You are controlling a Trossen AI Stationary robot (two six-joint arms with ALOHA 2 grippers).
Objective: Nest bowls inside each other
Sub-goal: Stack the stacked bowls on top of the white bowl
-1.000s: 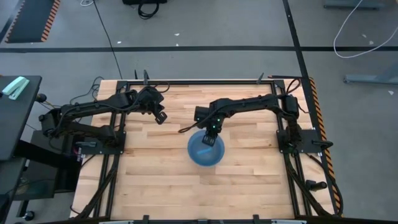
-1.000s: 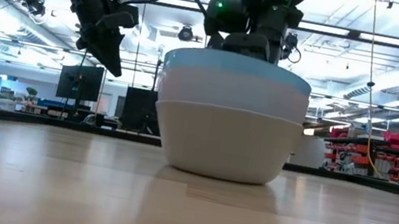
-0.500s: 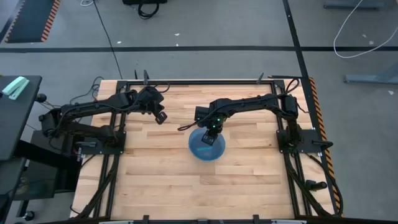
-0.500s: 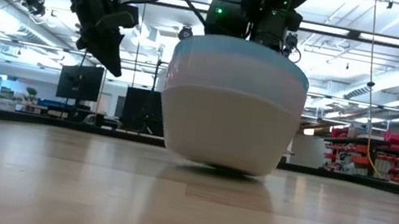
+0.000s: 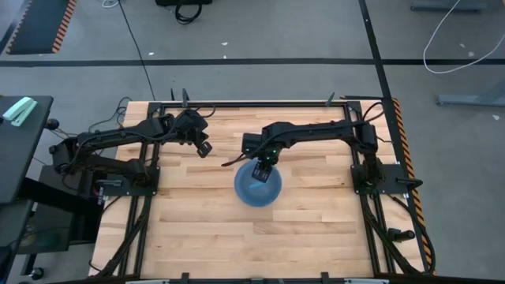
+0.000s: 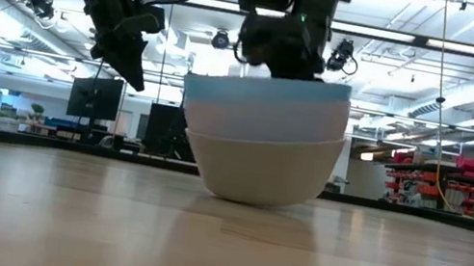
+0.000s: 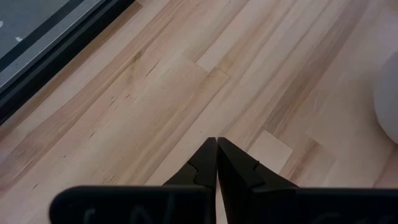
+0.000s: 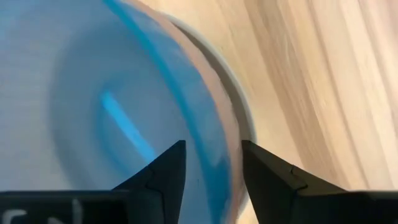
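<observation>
The three bowls sit nested as one stack (image 5: 257, 189) near the table's middle. The translucent blue bowl (image 8: 93, 93) is innermost and the off-white one (image 6: 259, 171) outermost. The salmon one shows only as a thin band (image 8: 231, 134) between their rims. The stack stands tilted in the low view (image 6: 260, 142). My right gripper (image 5: 265, 171) is at the stack's far rim, part open around it. My left gripper (image 5: 203, 149) hangs shut and empty above the table's far left part, well apart from the bowls. My right gripper (image 8: 212, 152) has the stack's nested rims (image 8: 219, 163) at the far side between its two fingers. One finger (image 8: 165, 171) is inside the blue bowl and the other (image 8: 267, 177) outside the outer bowl. The fingers come from above, pointing down. The stack is tilted, its base at the tabletop.
Bare wooden tabletop (image 5: 316, 229) lies all around the stack. The table's dark frame rails (image 5: 260, 103) run along its edges. The left wrist view shows only wood, a rail and the stack's edge beyond the shut fingers (image 7: 216, 149).
My right gripper has tipped the stack up by its rim and carried it a little toward the table's left edge. The stack stood level a second ago; now it is tilted and sits slightly further left.
</observation>
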